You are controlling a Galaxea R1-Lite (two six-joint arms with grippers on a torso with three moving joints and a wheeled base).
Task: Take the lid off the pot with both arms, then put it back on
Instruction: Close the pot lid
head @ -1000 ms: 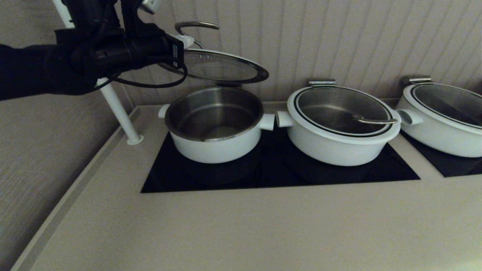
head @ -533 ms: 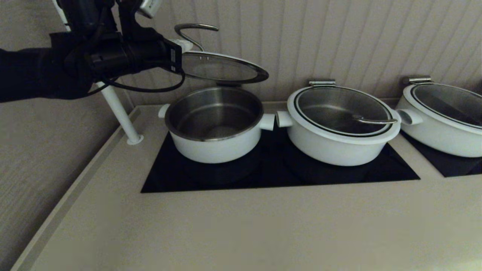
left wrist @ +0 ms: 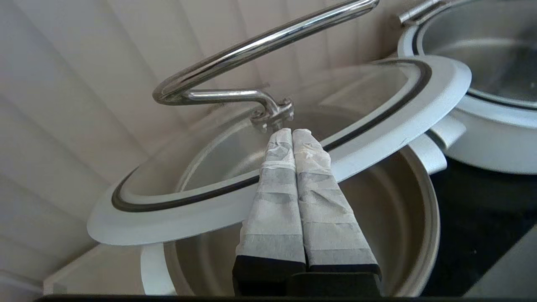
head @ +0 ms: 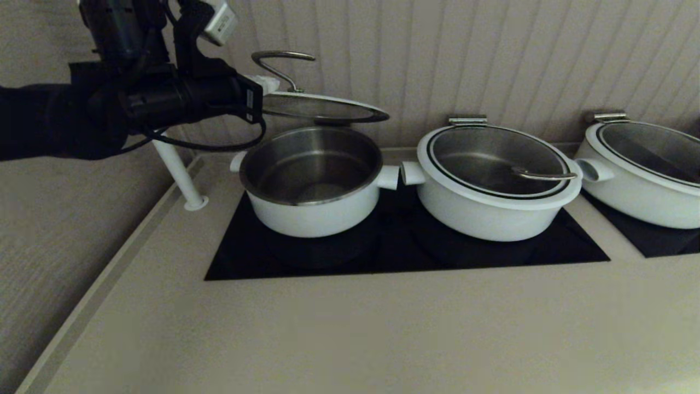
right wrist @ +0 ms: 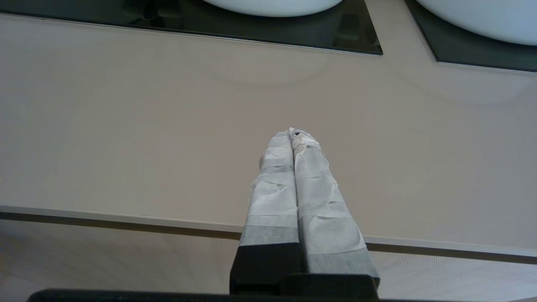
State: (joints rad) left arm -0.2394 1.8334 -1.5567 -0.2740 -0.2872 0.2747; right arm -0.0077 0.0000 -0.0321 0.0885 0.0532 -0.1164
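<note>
- Beige countertop [head: 350, 328] lies bare in front of the black hob [head: 404, 257]; right gripper [right wrist: 293, 134] hangs over its near edge, jaws pressed together, holding nothing.
- White pot [head: 311, 186] stands uncovered on the hob, its side handle just beside the neighbouring pot [head: 492, 186].
- Left gripper [left wrist: 292, 133] pinches the lid [head: 322, 106] at the base of its handle, holding it tilted above the pot's back edge, near the wall.

Head view: I can't see the right gripper [right wrist: 293, 133] or its arm at all; only the right wrist view shows it, over the counter [right wrist: 168, 126]. Left arm [head: 44, 117] runs off the frame's left edge. Third pot [head: 645, 175] is cut by the right edge. Left gripper [left wrist: 292, 132] tips overlap the lid's handle base, so I can't see the contact underneath. Lid handle [left wrist: 260, 46] top is clipped in the left wrist view. The pot [left wrist: 419, 235] is partly hidden under the lid there.
</note>
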